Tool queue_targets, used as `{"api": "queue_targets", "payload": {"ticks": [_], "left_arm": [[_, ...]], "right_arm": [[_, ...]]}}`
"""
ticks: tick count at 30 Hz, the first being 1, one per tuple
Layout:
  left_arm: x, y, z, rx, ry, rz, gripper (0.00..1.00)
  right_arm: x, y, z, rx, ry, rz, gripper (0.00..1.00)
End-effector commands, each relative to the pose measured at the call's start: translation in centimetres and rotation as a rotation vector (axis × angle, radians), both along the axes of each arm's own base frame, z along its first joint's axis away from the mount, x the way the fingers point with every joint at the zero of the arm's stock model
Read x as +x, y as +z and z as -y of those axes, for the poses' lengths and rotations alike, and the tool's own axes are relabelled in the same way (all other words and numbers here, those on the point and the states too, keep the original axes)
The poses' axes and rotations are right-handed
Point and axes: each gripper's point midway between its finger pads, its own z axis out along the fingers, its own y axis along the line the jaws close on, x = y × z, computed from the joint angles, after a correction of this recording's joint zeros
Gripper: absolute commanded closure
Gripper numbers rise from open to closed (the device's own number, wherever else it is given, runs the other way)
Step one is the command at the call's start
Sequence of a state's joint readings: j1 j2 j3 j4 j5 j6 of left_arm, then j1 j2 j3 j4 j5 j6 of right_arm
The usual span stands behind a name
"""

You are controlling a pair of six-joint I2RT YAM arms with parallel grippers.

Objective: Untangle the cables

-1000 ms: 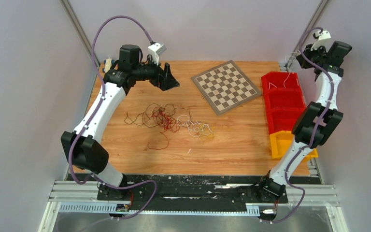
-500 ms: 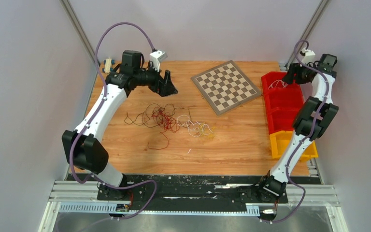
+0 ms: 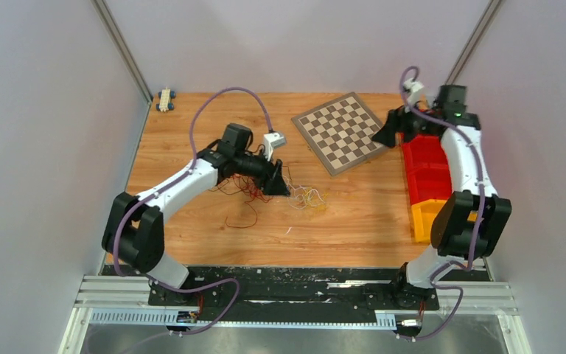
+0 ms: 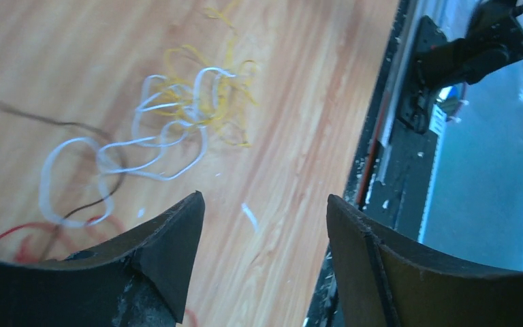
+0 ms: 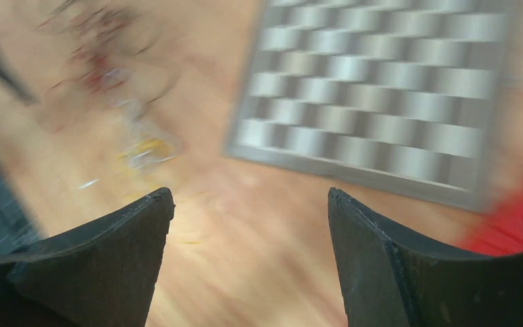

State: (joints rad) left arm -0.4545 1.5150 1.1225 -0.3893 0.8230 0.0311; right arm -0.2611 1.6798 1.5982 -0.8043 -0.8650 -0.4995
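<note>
The cables lie in a loose tangle mid-table: red and dark brown loops on the left, white and yellow-orange ones on the right. My left gripper hovers low over the middle of the tangle. In the left wrist view it stands open over bare wood, with the white loops, yellow strands and a red bit just beyond its fingertips. My right gripper is open by the chessboard's right corner. The right wrist view is blurred, with nothing between the gripper's fingers.
A chessboard lies at the back centre. Red bins and a yellow bin line the right edge. A small toy sits in the back left corner. The black rail marks the table's near edge.
My left arm swung from the back left down onto the tangle. My right arm came leftward from above the red bins to the chessboard's corner, and its jaws opened.
</note>
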Motion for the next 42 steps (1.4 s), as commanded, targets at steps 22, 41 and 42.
{"api": "queue_targets", "payload": {"ticks": [22,41,42], "left_arm": [[4.6,-12.5,8.9,-0.022,0.097,-0.266,0.41],[3.0,0.7,-1.3,-0.132,0.166,-0.074,1.0],[3.0,1.4,-2.0,-0.123,0.179,-0.059,1.0]], "right_arm": [[-12.3,-20.2,-20.1,0.018,0.381,-0.511,0.33],[-9.9,-22.1,-8.9,-0.413,0.055,-0.395,1.0],[-10.0,-22.1,-8.2,-0.432,0.05,-0.392,1.0]]}}
